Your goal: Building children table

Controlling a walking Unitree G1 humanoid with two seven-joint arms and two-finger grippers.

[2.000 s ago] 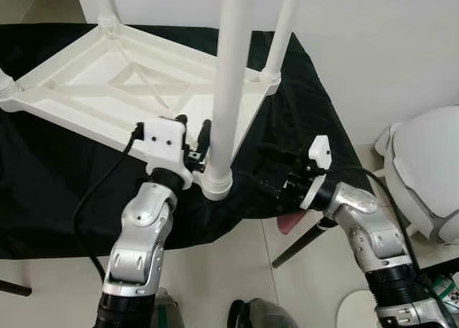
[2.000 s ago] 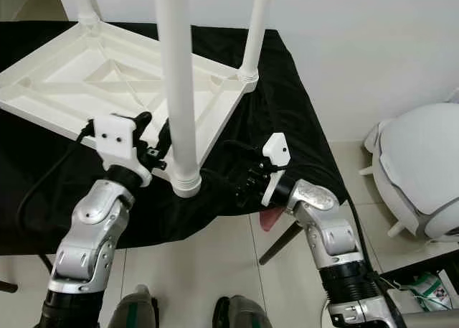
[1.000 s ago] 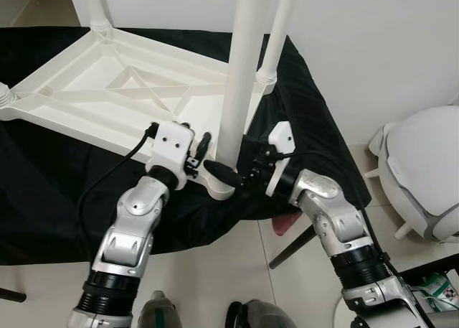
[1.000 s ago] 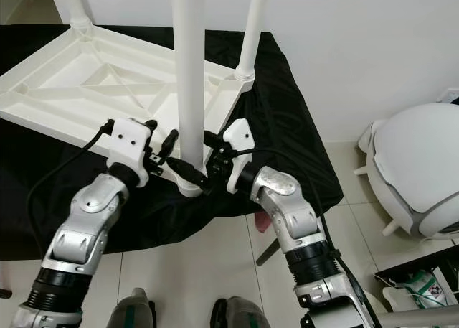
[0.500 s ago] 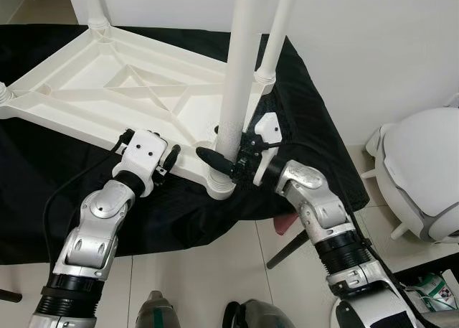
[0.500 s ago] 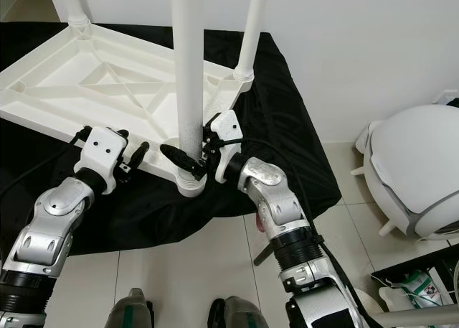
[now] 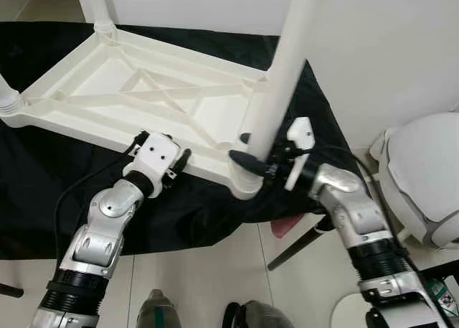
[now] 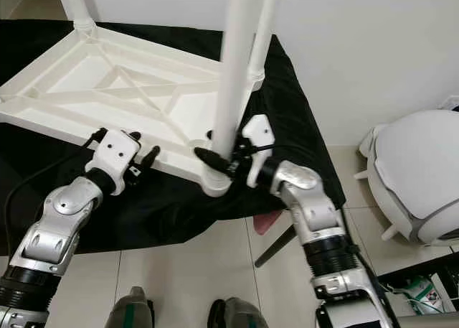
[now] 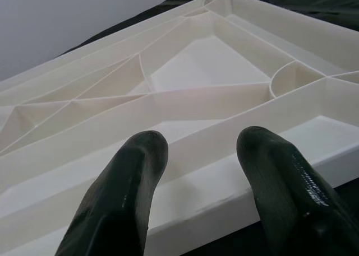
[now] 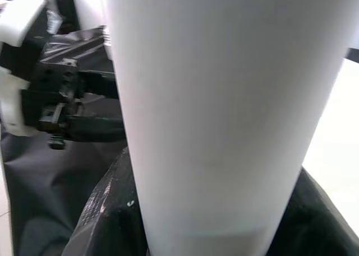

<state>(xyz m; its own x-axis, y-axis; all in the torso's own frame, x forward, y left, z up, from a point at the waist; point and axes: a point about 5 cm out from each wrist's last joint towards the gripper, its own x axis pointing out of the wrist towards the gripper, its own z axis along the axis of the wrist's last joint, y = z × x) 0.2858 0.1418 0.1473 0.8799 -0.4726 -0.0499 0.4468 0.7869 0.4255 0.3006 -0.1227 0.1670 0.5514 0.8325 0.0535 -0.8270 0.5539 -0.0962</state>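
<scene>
The white children's table top [image 7: 107, 84] lies upside down on a black cloth. A long white leg [image 7: 283, 77] rises from the socket at its near right corner and leans to the right. My right gripper [image 7: 251, 154] is shut on this leg just above the socket. In the right wrist view the leg [image 10: 224, 99] sits between the black fingers [image 10: 106, 217]. My left gripper [image 7: 179, 161] is open at the table top's front edge, left of the leg. Its fingers [image 9: 140, 155] are over the white rim [image 9: 213, 194].
Other white legs stand at the back left corner [image 7: 97, 5] and back right corner [image 8: 264, 26]. The cloth-covered table's edge runs just before me, with tiled floor below. A white rounded object [image 7: 423, 184] sits on the floor at the right. A pink thing [image 7: 283, 227] hangs under the table.
My right gripper came in from the right and shut on the leg. My left gripper drew back left and down to the rim. The leg now leans right.
</scene>
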